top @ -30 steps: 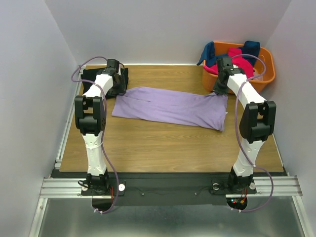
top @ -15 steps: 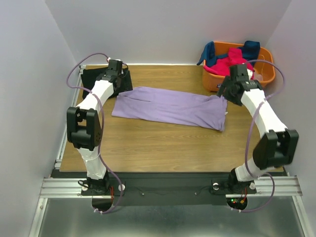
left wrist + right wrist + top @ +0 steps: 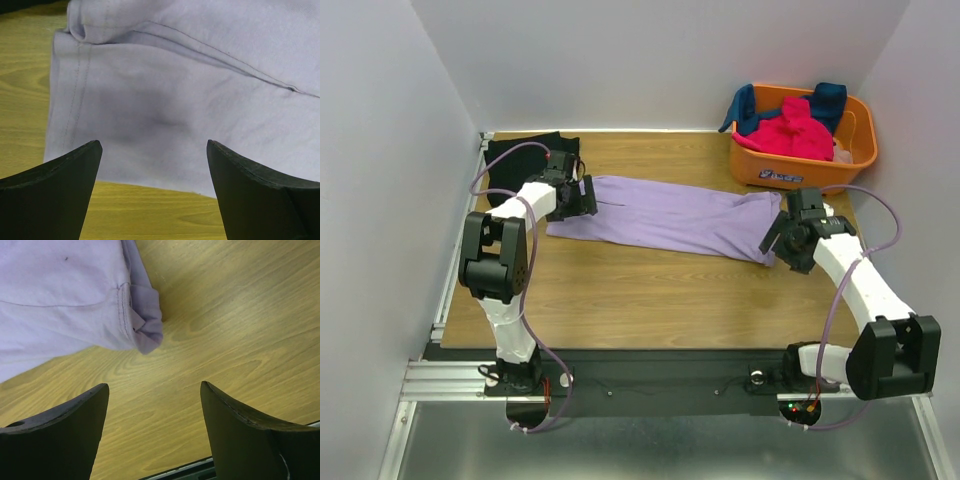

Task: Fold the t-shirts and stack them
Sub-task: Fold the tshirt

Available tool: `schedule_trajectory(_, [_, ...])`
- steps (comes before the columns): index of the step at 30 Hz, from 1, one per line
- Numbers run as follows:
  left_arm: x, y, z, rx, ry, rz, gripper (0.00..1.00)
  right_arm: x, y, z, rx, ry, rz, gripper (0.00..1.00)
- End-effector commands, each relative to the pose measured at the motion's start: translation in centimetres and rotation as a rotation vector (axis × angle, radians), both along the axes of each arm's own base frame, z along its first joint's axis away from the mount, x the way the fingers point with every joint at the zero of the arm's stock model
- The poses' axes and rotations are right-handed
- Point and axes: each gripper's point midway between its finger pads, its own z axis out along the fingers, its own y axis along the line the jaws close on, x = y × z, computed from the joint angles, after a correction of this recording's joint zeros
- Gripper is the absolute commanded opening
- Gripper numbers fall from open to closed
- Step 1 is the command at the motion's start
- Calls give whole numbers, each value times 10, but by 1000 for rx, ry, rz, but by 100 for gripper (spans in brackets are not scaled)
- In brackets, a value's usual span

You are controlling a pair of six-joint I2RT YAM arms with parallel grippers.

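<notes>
The lavender t-shirt (image 3: 670, 218) is lying in a long folded strip across the table (image 3: 650, 300). The left gripper (image 3: 588, 196) is hovering over its left end, jaws spread wide and gripping nothing. The right gripper (image 3: 778, 238) is also standing open and empty, over bare wood just beside the right end.

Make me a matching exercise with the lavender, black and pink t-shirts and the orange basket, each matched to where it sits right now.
Things:
1. lavender t-shirt
2. black t-shirt
3. pink t-shirt
4. orange basket

Places:
A. far left corner of the table
B. heaped inside the basket
C. laid out across the middle of the table
D. far right corner of the table

Pairs: 1-C, 2-A, 3-B, 4-D
</notes>
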Motion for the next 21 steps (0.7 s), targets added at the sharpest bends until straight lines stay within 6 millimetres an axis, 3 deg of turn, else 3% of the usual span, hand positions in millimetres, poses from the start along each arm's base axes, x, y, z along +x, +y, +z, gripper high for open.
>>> schedule_trajectory(1, [2, 0, -4, -65, -16, 11, 98, -3, -1, 13, 17, -66, -34, 79])
schedule_trajectory(6, [-4, 9, -9, -78, -10, 30, 98, -14, -5, 7, 5, -48, -44, 79])
schedule_trajectory(15, [-12, 8, -12, -105, -5, 40, 98, -5, -15, 11, -63, -36, -45, 79])
schedule_trajectory(21, [-12, 8, -18, -116, 5, 43, 98, -3, -24, -7, -120, 32, -40, 77])
